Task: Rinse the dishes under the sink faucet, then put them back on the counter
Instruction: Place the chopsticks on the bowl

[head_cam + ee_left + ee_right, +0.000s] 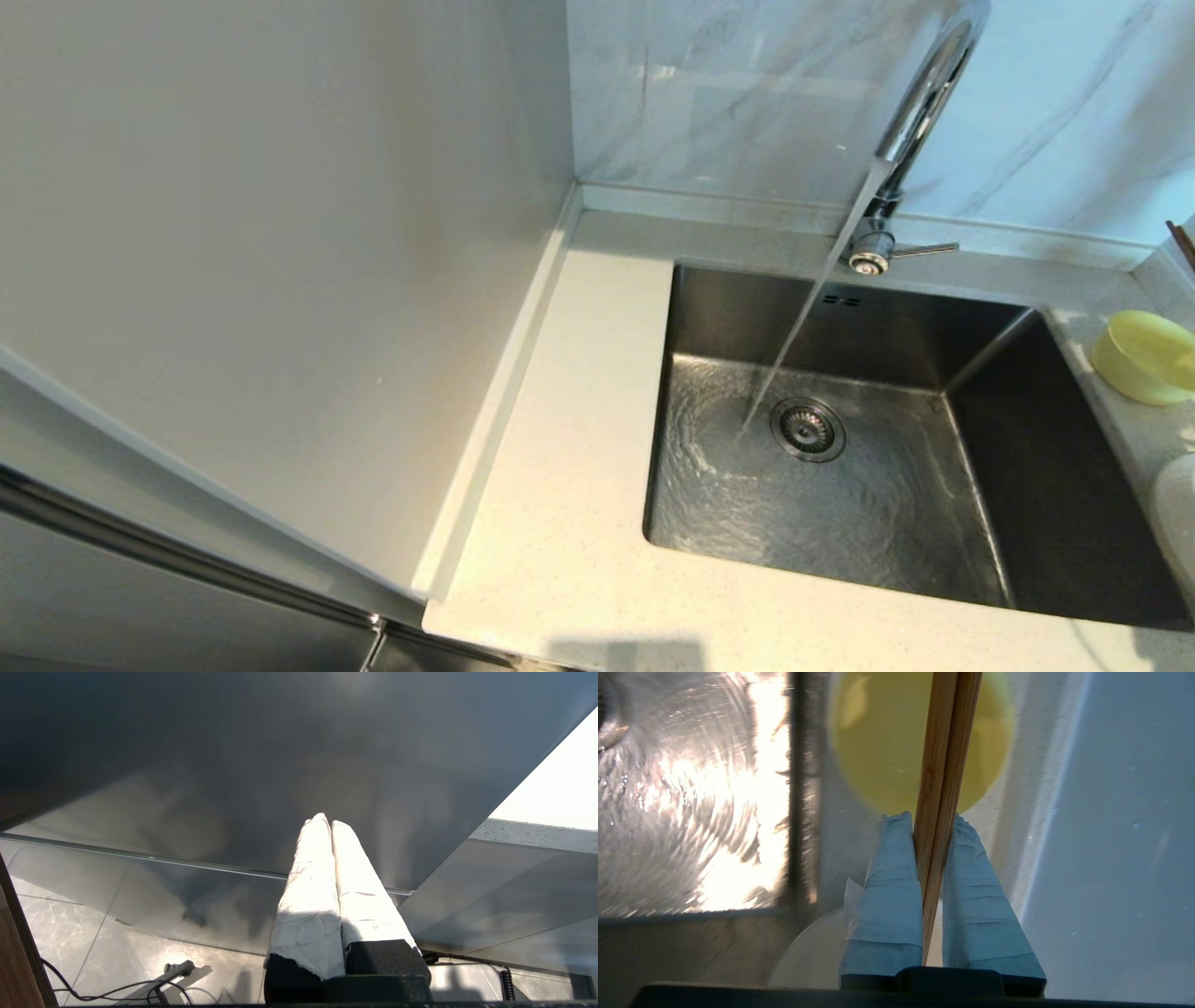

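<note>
A: Dishes first, how many?

B: Two. One pale yellow bowl (1146, 356) sits on the bench (579, 485) at the sink's right edge, toward the back. One white plate (1178, 523) lies on the same strip nearer the front, only partly in view.

A: Anything else to count?

B: One sink (896, 448), one faucet (910, 140) at its back edge with water running into the basin beside the single drain (808, 429). Two wooden chopsticks (943, 788) as well.

A: Where are those?

B: Clamped in the right gripper (934, 820). Its fingers are closed nearly all the way, pinching the pair side by side, above the bowl and the plate's rim.

A: And the left gripper (325, 822)?

B: Fingers pressed fully together, holding nothing, parked low by a dark cabinet panel (233, 765), well apart from the sink.
</note>
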